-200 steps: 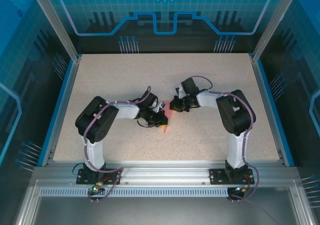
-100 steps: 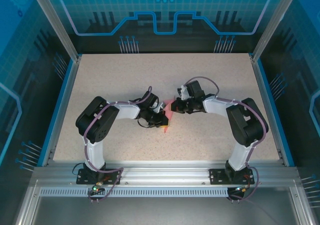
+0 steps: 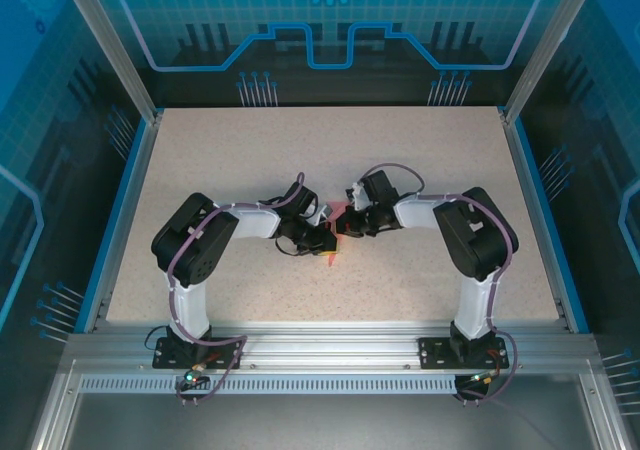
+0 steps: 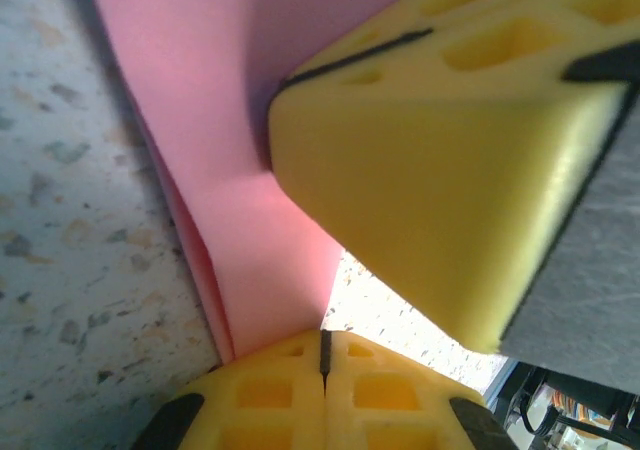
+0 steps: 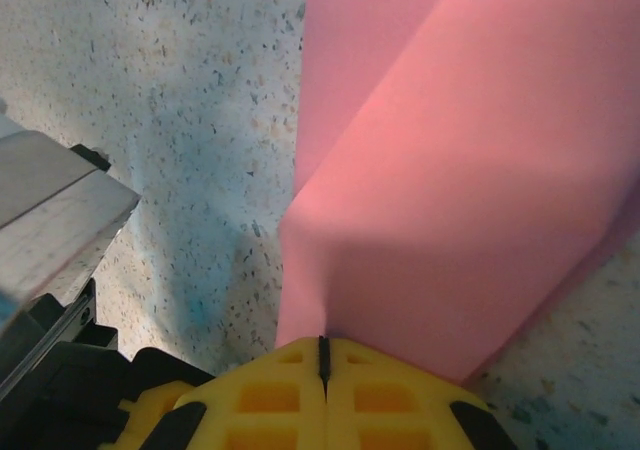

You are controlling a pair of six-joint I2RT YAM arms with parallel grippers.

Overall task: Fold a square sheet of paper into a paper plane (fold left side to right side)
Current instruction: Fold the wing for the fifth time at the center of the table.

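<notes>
no legible text, no labels, no brand names, no numbers or signs on any surface

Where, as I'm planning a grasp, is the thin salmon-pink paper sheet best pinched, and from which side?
Probably its lifted edge, coming sideways, low over the speckled table: the thin salmon-pink paper sheet stands partly raised, so that edge can be straddled.

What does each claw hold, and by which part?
Neither holds the pink paper: the left claw presses on its narrow folded end, the right claw on the fold.
</notes>
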